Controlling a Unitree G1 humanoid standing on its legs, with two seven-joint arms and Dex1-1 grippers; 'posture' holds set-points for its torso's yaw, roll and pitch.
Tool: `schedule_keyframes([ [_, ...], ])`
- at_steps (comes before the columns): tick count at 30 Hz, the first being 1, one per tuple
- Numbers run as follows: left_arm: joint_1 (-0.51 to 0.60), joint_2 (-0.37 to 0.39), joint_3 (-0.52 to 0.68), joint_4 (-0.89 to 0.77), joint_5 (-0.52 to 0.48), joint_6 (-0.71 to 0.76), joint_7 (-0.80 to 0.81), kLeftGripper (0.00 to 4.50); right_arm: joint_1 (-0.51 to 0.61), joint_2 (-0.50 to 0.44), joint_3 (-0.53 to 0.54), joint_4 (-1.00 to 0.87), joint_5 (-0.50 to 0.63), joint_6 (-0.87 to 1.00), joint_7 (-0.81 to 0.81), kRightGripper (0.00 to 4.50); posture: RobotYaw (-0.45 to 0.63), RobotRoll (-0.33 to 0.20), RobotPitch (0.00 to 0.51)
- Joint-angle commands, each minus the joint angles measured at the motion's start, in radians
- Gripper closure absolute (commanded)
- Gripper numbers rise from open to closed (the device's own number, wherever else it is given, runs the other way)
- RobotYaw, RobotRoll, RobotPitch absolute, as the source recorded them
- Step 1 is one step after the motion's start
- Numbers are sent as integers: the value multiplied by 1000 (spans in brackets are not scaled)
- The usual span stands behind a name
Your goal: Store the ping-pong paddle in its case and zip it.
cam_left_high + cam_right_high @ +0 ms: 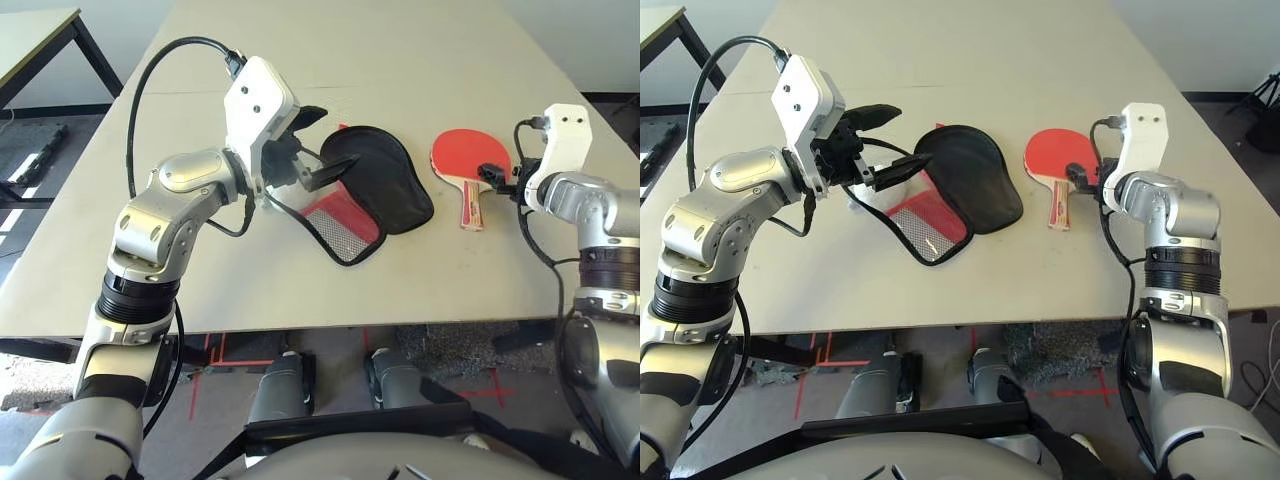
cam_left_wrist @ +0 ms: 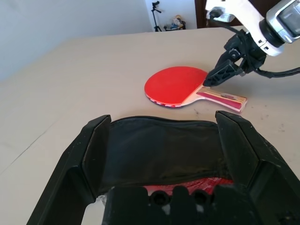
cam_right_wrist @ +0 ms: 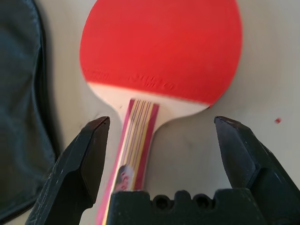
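1. Left eye view: a pale desk stands on a grey floor marked with red tape. On it we see the case lying opened out, its black half beside the half with the mesh pocket. The paddle lies flat nearby, on the robot's right side of the case and apart from it. We judge the step in hand to be lining up on the paddle, ahead of picking it up.
2. Right eye view: our left fingers stand apart above the case, gripping nothing. A fluffy white thing sits at the case's edge, partly hidden; it could get caught in the opening or the zip.
3. Left wrist view: a small tripod stands in the background. The left fingers are spread wide over the case, well placed, we think, to hold it open.
4. Right wrist view: our right fingers are open, one either side of the wooden handle, with nothing gripped. Next we should lower and close on it, then carry the paddle across; the loose fabric may fold under the blade, so the mouth needs holding up.
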Motion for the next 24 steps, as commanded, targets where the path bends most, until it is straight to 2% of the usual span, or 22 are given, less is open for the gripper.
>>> schedule_keyframes([
  [1, 5, -9, -22, 4, 18, -5, -12, 0, -51, 28, -18, -6, -11, 120, -42, 41, -67, 0, 134],
  [11, 11, -36, -30, -28, 21, 10, -1, 0, -147, 86, -26, 198, -72, 115, -115, 41, -43, 0, 149],
  [19, 24, -42, -24, -46, 24, 17, 11, 0, -159, 121, -31, 256, -95, 74, -138, 41, -29, 0, 155],
  [24, 28, -50, -23, -52, 28, 19, 16, 0, -157, 131, -31, 241, -108, 68, -153, 1654, -28, 0, 158],
])
